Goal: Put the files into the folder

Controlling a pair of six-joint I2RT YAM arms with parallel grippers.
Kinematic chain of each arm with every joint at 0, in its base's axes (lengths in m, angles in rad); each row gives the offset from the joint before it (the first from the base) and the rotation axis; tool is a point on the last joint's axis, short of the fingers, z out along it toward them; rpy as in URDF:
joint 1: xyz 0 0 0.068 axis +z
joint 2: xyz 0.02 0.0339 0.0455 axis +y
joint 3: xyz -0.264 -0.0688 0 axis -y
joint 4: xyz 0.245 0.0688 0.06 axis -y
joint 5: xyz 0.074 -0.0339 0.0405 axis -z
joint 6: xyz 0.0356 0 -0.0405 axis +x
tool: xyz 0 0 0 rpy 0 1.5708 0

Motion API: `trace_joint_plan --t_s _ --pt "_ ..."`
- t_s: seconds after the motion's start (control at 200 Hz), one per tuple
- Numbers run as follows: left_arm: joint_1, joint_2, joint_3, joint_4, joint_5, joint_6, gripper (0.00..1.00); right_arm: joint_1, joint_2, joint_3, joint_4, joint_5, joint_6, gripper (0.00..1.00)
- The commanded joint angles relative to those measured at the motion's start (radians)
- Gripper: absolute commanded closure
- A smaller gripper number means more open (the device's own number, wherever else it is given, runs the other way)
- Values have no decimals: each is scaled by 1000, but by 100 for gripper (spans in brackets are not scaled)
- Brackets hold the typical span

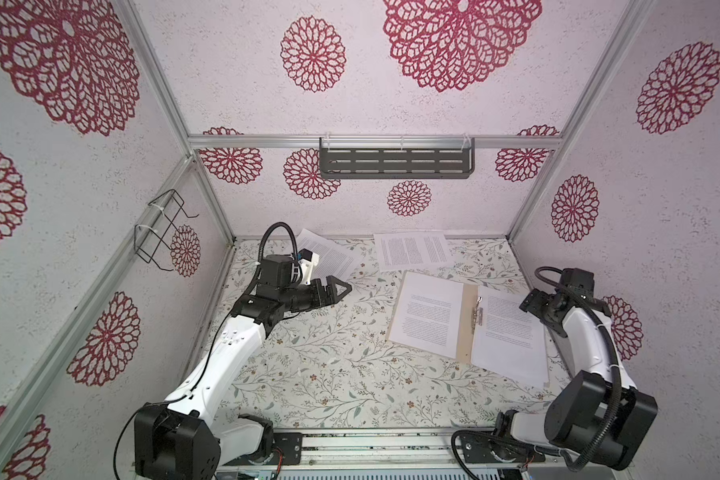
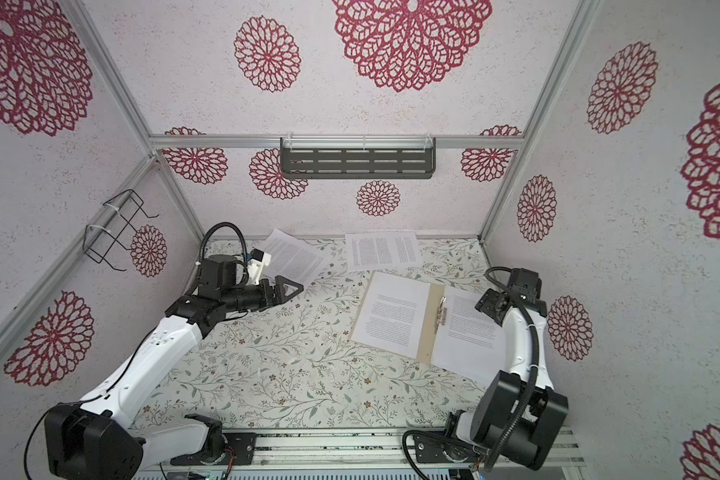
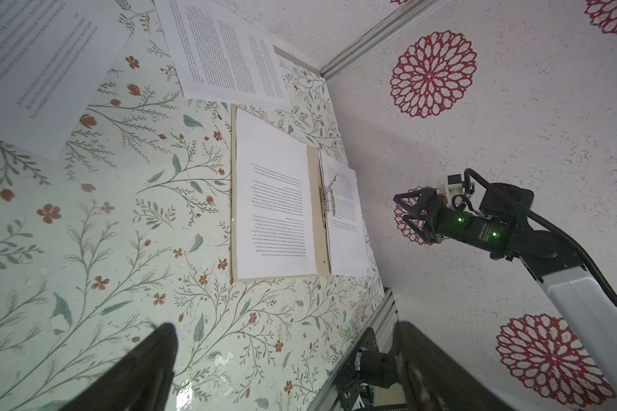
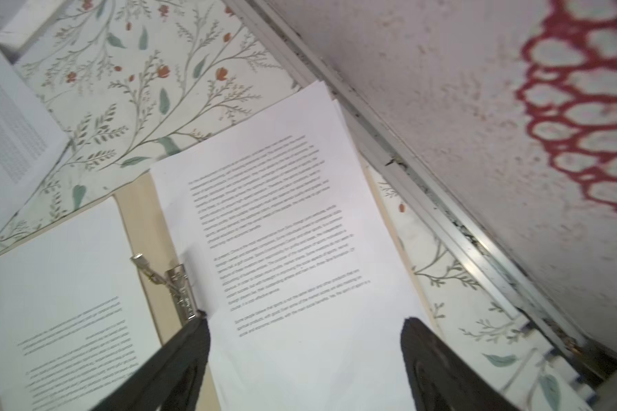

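Above the folder [image 1: 468, 332] at the worktop's [image 1: 329, 353] right edge, my right gripper [image 4: 305, 316] hangs open and empty; I should rise straight, not dragging the top sheet [image 4: 285, 213].

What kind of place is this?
Probably a robot test booth: aluminium frame around flower-papered walls, left arm and right arm mounted on a front rail, floral tabletop with an open folder and printed sheets.
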Motion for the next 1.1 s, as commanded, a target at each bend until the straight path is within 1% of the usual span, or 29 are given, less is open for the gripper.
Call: trace_joint_plan --t_s 0.0,0.04,0.085,0.135,0.21,0.25,0.31,0.41,0.505,0.56,0.735,0.825,0.926,1.011,1.091 --pt "-1 -88 23 -11 -70 17 3 63 -10 -70 68 -105 68 24" --pt "1 -113 -5 -2 -59 18 3 83 6 -90 85 -135 63 28" --pt "5 -135 -47 19 -17 41 3 112 31 -102 102 -161 53 32" --pt "7 -148 -80 34 20 69 3 149 62 -104 115 -161 39 37" --pt "5 -148 -84 15 91 102 3 188 102 -103 150 -154 35 38" --pt "-1 -146 -86 -7 109 121 3 199 121 -100 171 -168 37 39" --pt "-10 -152 -97 -30 100 140 3 210 156 -92 198 -182 41 43" --pt "-26 -164 -122 -21 59 145 3 217 226 -68 218 -191 43 52" --pt "-28 -159 -120 -18 64 155 3 219 274 -47 211 -157 45 59" --pt "-26 -152 -117 -22 58 161 3 220 287 -45 212 -141 45 59" --pt "-20 -121 -109 -26 67 157 3 220 322 -34 229 -163 33 61" --pt "-17 -113 -109 -24 69 157 3 220 333 -32 238 -175 29 64" --pt "-15 -104 -107 -25 71 154 3 220 344 -31 239 -177 24 72" --pt "-13 -104 -107 -24 71 155 3 220 355 -29 238 -190 21 73" --pt "-12 -103 -109 -24 63 156 3 220 359 -29 240 -194 18 78"
